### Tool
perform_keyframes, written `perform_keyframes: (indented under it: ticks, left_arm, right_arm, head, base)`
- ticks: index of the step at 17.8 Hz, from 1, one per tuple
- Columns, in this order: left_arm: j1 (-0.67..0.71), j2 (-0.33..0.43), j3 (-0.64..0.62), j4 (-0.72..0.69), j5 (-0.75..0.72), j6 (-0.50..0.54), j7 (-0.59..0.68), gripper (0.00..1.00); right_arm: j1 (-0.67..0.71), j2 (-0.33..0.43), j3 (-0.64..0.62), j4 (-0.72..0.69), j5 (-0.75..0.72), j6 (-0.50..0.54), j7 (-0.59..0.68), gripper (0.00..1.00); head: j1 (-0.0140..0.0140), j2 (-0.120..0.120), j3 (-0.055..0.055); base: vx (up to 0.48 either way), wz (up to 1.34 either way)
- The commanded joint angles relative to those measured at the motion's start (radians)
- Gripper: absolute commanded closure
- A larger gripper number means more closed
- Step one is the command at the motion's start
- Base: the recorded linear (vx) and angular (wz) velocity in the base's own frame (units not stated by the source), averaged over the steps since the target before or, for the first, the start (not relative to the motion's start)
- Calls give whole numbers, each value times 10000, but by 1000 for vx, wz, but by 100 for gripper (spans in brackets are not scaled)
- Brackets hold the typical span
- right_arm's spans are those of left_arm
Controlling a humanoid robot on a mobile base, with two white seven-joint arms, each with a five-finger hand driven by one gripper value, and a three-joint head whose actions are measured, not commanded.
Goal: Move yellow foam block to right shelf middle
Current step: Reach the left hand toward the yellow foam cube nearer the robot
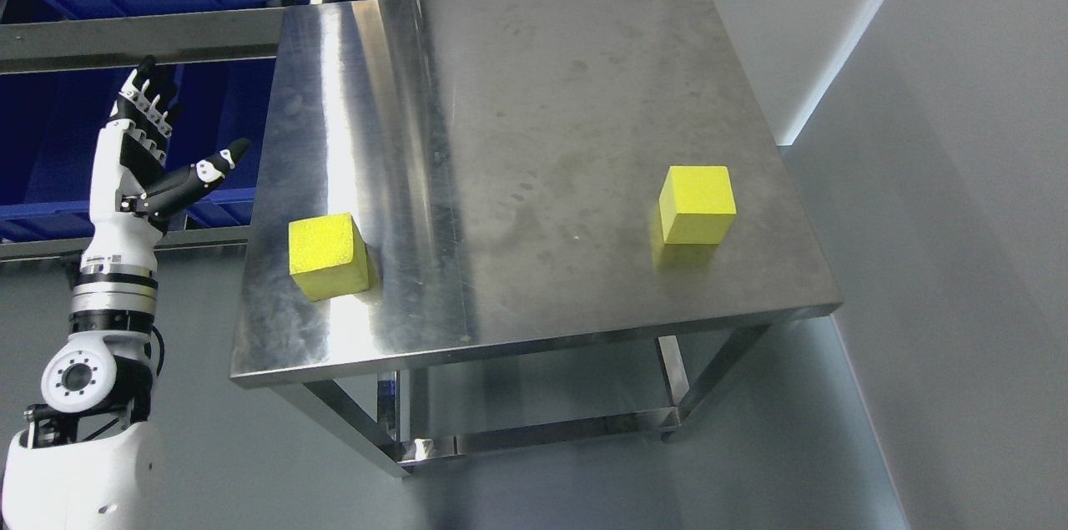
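steel tabletop (534,138) carries two blocks | left robot hand (150,154) raised beside tabletop's left edge, fingers spread, thumb out, holding and touching nothing | yellow foam block (327,256) near left edge | second yellow block (697,204) toward right, well apart

No legible text, labels, brands or numbers in the head view. Left hand (146,154): small dark marks on the white wrist band (too small to read). Steel desk (534,96) and both yellow foam blocks (327,256) carry no print or signs.
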Motion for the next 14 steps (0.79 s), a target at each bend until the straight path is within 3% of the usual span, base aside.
perform_keyframes:
  ticks: [1,6,11,14]
  left_arm:
    - [-22,177,-6,-2,-1,-43,-8,0]
    - [39,1142,468,-2,-1,-182,-236,0]
    - [132,1513,2108,-17,14,-549,-4051,0]
    - [132,1651,2433,-17,45,-671,-5373,0]
  right_arm:
    - [-15,-175,0,-174,0,8,0,0]
    - [-15,-175,0,-174,0,8,0,0]
    - [-15,-175,0,-174,0,8,0,0]
    - [-15,-175,0,-174,0,8,0,0]
  head:
    - [0,0,0]
    - [0,0,0]
    - [0,0,0]
    - [0,0,0]
  base:
    - [-98,-231]
    - [-117,-168]
    - [-99,203]
    - [-77,298]
